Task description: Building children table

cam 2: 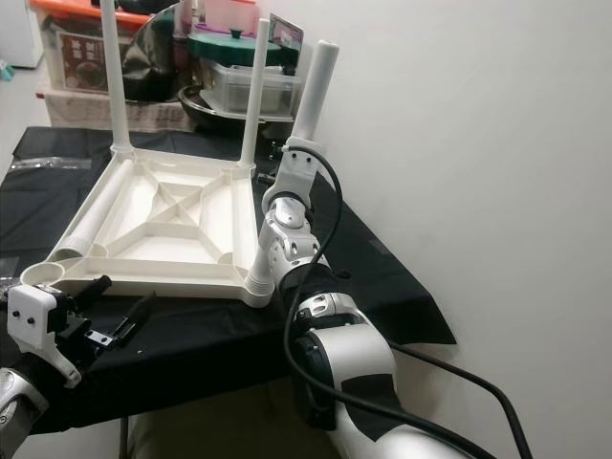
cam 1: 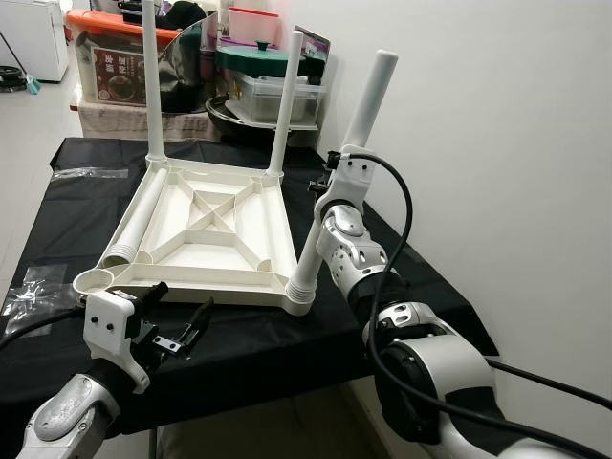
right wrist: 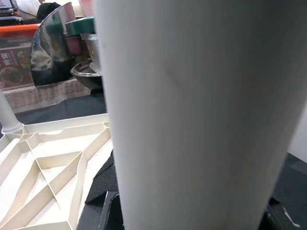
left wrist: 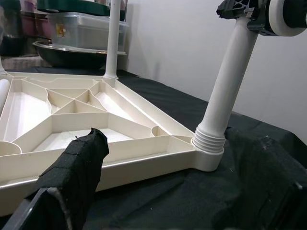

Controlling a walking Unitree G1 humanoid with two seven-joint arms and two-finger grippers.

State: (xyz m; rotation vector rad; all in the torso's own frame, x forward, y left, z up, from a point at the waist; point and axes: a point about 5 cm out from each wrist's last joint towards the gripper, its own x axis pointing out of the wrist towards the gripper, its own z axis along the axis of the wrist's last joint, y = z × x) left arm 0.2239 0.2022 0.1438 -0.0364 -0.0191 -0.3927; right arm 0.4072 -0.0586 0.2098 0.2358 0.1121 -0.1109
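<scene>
A white plastic table top lies upside down on the black cloth. Two white legs stand upright in its far corners. At the near right corner, a third leg leans to the right with its threaded end at the socket. My right gripper is shut on this leg about halfway up. A fourth leg lies along the top's left side, and the near left socket is bare. My left gripper hovers open at the top's near edge, holding nothing.
Storage boxes, a lidded container and a dark pan crowd the back behind the table. A white wall runs close along the right. Clear plastic wrappers lie on the cloth at the left.
</scene>
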